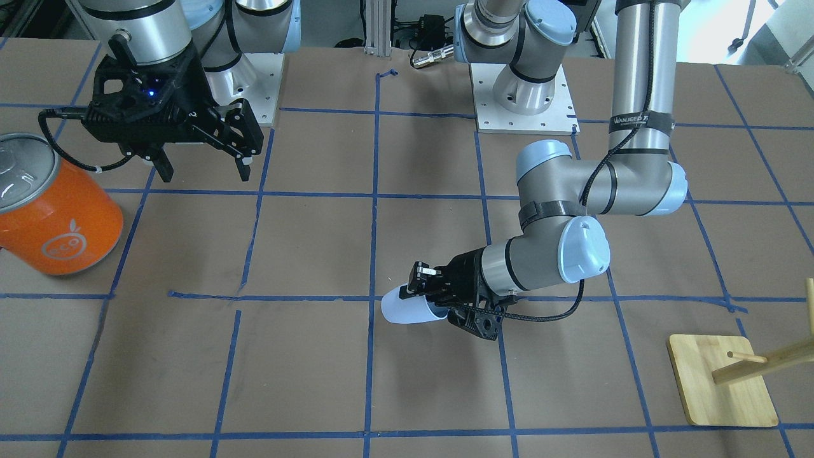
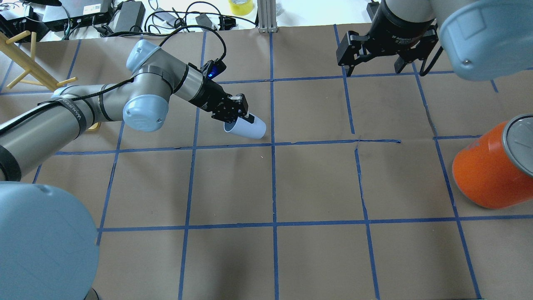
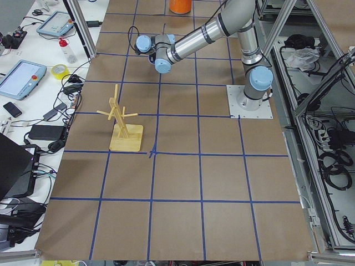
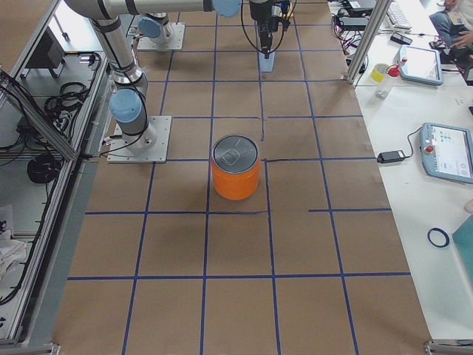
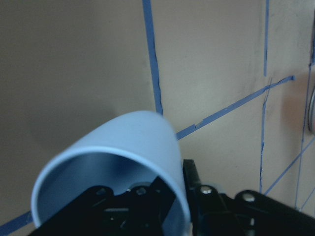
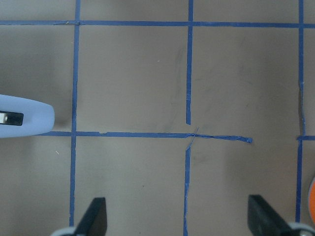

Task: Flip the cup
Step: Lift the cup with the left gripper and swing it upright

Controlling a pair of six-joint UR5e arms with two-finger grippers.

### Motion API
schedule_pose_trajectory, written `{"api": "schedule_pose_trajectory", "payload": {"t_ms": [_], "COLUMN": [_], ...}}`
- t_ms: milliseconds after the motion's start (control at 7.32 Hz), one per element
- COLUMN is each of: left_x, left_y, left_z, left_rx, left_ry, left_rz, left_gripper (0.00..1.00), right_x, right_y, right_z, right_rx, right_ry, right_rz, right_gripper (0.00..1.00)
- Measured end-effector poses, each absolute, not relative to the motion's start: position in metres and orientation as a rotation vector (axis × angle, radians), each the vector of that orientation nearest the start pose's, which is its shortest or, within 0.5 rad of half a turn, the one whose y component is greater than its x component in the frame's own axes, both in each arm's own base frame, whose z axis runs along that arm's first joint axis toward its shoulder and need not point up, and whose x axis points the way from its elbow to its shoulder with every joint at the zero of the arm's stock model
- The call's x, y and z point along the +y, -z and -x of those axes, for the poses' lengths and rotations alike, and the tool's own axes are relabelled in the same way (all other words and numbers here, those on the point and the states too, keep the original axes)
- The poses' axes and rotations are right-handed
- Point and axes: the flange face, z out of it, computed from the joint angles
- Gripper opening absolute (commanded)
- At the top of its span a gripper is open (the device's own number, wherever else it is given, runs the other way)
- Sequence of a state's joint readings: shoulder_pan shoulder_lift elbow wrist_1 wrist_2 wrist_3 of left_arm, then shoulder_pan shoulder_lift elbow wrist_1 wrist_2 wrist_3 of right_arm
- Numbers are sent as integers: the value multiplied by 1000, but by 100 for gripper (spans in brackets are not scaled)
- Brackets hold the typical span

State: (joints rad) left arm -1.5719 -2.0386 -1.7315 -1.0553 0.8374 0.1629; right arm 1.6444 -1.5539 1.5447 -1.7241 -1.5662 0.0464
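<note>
Cup tipped on its side near the middle of the surface, just beside a crossing of blue tape lines, base pointing toward the robot's right. Pinched at the rim by the left tool, one jaw inside the mouth, one outside. Right tool spread wide, holding nothing, raised above the surface not far from the orange can. Can and wooden stand well apart from the cup, on opposite sides.
</note>
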Motion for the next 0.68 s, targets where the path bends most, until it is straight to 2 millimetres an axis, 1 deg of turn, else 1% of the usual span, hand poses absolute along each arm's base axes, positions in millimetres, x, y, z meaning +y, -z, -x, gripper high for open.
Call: {"api": "schedule_pose_trajectory", "payload": {"t_ms": [137,273,546,683], "left_x": [-600,-602,-605,-610], "left_y": [-243,-263,-308,-333], "left_z": [197,191,174,160], "left_rx": [-2407,-2460,-2703,-2823], "left_ry": [37,1,-105,-181], "left_rz": [133,141,180,205], "left_gripper": [0,0,0,0], "right_x": [-503,-503,-503,-503], "right_y": [-509,-509,-510,-509], "right_z": [-171,-171,-171,-171], "right_rx": [3117,3117,3117,3120], "right_ry": [253,253,255,254], "right_rz": [44,45,45,45], "right_gripper": [100,100,100,100]}}
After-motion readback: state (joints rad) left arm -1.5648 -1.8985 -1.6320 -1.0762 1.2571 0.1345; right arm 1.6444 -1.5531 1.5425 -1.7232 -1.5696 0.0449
